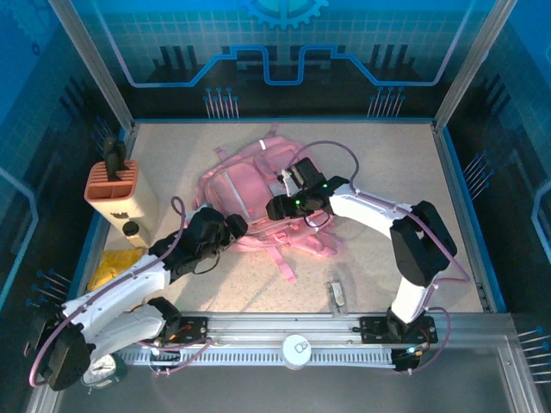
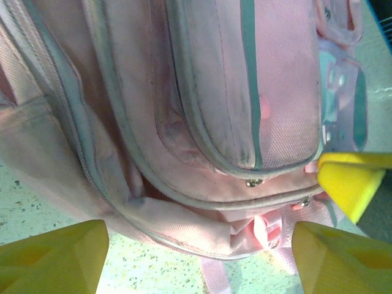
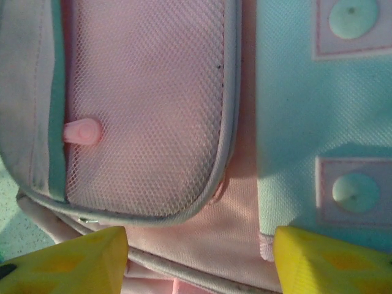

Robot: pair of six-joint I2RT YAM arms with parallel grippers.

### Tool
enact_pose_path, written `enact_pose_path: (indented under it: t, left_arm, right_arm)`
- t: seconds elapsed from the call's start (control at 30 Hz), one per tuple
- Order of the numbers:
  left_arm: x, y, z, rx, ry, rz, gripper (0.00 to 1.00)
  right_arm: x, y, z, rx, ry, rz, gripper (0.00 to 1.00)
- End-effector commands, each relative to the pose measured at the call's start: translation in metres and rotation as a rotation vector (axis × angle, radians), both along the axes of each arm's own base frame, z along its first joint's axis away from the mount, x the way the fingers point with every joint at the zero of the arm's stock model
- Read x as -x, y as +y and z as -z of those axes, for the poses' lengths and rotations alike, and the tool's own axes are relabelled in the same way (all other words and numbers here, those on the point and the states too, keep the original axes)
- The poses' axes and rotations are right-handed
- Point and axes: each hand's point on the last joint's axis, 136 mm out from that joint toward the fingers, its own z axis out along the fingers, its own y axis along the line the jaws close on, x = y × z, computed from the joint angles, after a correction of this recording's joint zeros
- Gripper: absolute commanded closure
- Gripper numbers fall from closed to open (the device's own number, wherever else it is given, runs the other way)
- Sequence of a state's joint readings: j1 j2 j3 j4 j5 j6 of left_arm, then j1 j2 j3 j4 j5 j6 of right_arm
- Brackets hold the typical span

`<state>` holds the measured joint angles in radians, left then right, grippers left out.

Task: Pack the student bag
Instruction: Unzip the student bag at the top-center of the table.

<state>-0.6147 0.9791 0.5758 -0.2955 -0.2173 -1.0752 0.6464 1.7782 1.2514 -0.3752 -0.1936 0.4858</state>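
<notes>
1. Left fingers (image 2: pixel 55 257): yellow, spread wide, pinching nothing; student bag (image 2: pixel 202 110) just beyond.
2. Right fingers (image 3: pixel 331 260): spread, empty, above the bag's mesh pocket (image 3: pixel 147 110).
3. Pink student bag: flat on table (image 1: pixel 387 163), under both sets of fingers.
4. Pen holder (image 1: pixel 119 202): upright, well left of left fingers.

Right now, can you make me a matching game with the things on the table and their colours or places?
Things:
1. student bag
2. pen holder box
3. left hand
4. small object

Matches:
A. orange and cream, at the left edge of the table
B. open, at the bag's edge
C. pink, in the middle
D. grey, lying alone at the near right

Pairs: 1-C, 2-A, 3-B, 4-D
</notes>
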Motion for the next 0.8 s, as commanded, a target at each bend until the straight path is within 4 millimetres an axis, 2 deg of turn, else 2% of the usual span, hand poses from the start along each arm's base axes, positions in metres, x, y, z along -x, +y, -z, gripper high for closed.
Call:
enact_pose_path:
  t: [0.0, 0.13, 0.23, 0.33, 0.57, 0.77]
  left_arm:
    - [-0.005, -0.003, -0.006, -0.056, -0.015, 0.015, 0.19]
    - [-0.007, -0.016, -0.009, -0.074, -0.020, 0.051, 0.17]
    - [-0.007, -0.021, -0.008, -0.101, -0.016, 0.065, 0.15]
    - [-0.006, -0.024, -0.004, -0.126, -0.008, 0.073, 0.13]
    - [0.000, -0.035, -0.001, -0.181, 0.007, 0.098, 0.13]
    - [0.001, -0.036, 0.005, -0.215, 0.028, 0.085, 0.12]
  right_arm:
    - [-0.011, 0.005, 0.002, -0.021, 0.008, 0.014, 0.40]
    - [-0.014, 0.006, 0.012, -0.027, 0.026, 0.029, 0.49]
    - [-0.015, 0.005, 0.014, -0.055, 0.033, 0.054, 0.64]
    - [-0.017, 0.004, 0.010, -0.081, 0.022, 0.082, 0.78]
    - [-0.018, 0.004, -0.004, -0.139, 0.004, 0.117, 0.98]
    - [-0.017, 0.008, -0.012, -0.177, 0.012, 0.122, 1.00]
